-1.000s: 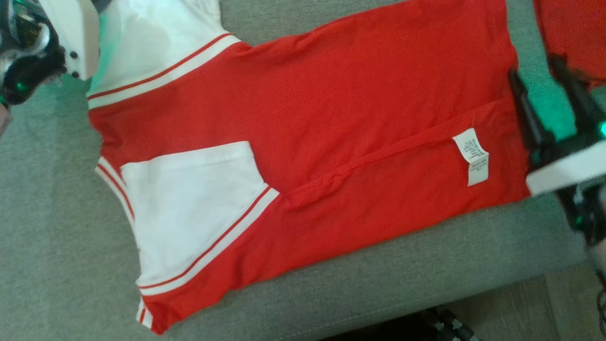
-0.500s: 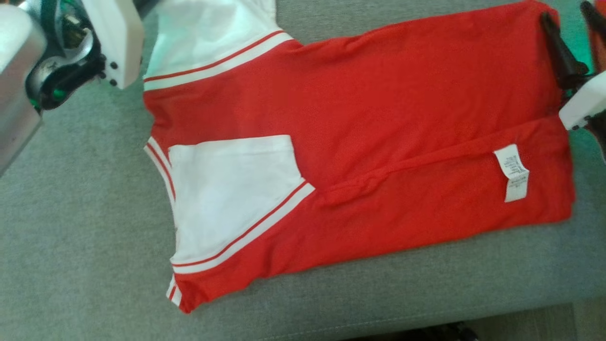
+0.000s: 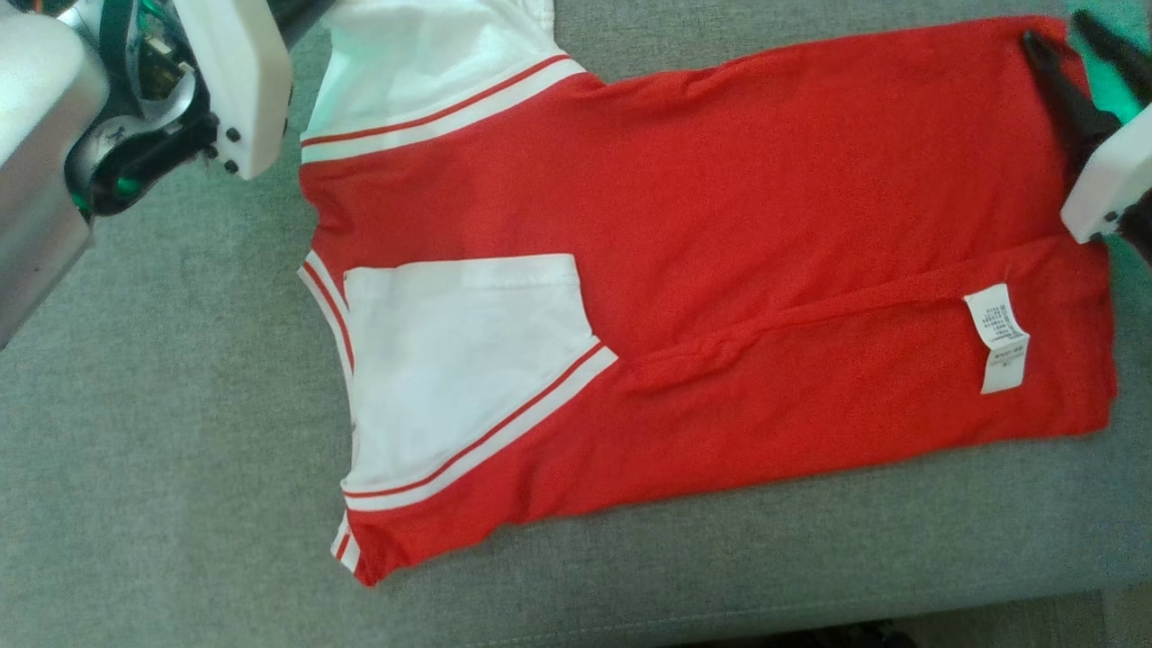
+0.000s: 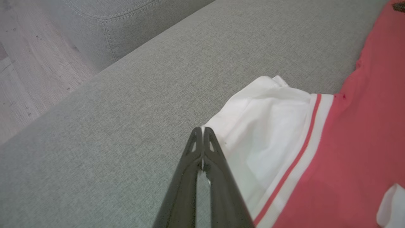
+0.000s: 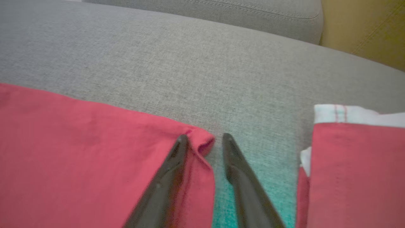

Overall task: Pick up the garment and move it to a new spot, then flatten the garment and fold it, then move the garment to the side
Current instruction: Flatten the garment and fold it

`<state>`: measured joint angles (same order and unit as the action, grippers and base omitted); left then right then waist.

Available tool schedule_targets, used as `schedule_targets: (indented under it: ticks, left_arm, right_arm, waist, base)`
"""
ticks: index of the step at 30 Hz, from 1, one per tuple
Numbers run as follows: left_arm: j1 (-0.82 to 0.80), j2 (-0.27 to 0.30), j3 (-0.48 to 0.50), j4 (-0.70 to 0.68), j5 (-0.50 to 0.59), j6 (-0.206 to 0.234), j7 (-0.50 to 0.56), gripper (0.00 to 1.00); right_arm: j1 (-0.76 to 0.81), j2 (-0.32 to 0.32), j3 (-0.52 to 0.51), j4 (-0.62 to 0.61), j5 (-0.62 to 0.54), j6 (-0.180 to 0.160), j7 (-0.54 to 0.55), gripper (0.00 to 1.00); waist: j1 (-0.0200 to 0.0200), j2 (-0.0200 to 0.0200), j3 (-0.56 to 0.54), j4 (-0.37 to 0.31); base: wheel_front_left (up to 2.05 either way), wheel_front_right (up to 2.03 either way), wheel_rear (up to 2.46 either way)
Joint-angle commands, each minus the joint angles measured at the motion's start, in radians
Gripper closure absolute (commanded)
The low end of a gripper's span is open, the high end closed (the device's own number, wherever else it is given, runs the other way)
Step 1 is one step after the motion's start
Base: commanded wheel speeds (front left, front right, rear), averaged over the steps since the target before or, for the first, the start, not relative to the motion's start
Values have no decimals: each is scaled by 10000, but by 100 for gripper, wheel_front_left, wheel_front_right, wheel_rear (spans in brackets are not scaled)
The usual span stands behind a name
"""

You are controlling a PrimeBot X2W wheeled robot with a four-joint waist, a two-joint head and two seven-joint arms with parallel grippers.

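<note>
The left tool (image 4: 202, 129) is fully closed, tips at the edge of the white sleeve (image 4: 269, 126); whether it pinches fabric cannot be told. The red-and-white garment (image 3: 720, 225) lies flat on the grey sofa cushion (image 3: 135, 450); the right tool (image 5: 205, 136) stands spread, fingers astride the garment's red corner.

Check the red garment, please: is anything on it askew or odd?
A care label shows outside on the red garment near its right end, so a layer seems turned over. A raised crease runs along it, and the corner between the open jaws of the right gripper curls.
</note>
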<state>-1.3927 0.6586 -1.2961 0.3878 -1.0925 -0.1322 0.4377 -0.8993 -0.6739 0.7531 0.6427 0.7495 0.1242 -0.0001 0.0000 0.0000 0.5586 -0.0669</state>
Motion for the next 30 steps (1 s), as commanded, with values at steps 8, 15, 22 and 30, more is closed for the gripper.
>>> schedule_targets:
  ticks: [8, 15, 22, 30]
  left_arm:
    - [-678, 490, 278, -339, -45, 16, -565, 100]
    - [-1202, 591, 270, -439, 495, 16, -2327, 100]
    - [-1333, 916, 266, -646, 420, 16, -3518, 100]
    - [872, 2264, 193, -3000, 298, 318, -3871, 100]
  right_arm:
    - [-282, -708, 865, -232, 986, 65, -301, 100]
    - [-775, -892, 908, -27, 1247, 65, -1485, 100]
    - [-487, -1397, 827, -181, 1798, 65, -2187, 100]
    - [1405, -2286, 498, -719, 2111, 65, -2535, 100]
  waist:
    - [0, 0, -20, 51]
    - [0, 0, -163, 81]
    - [0, 0, -525, 298]
    - [0, 0, -1126, 804]
  base:
    - [0, 0, 0]
    - [0, 0, 0]
    - [0, 0, 0]
    - [0, 0, 0]
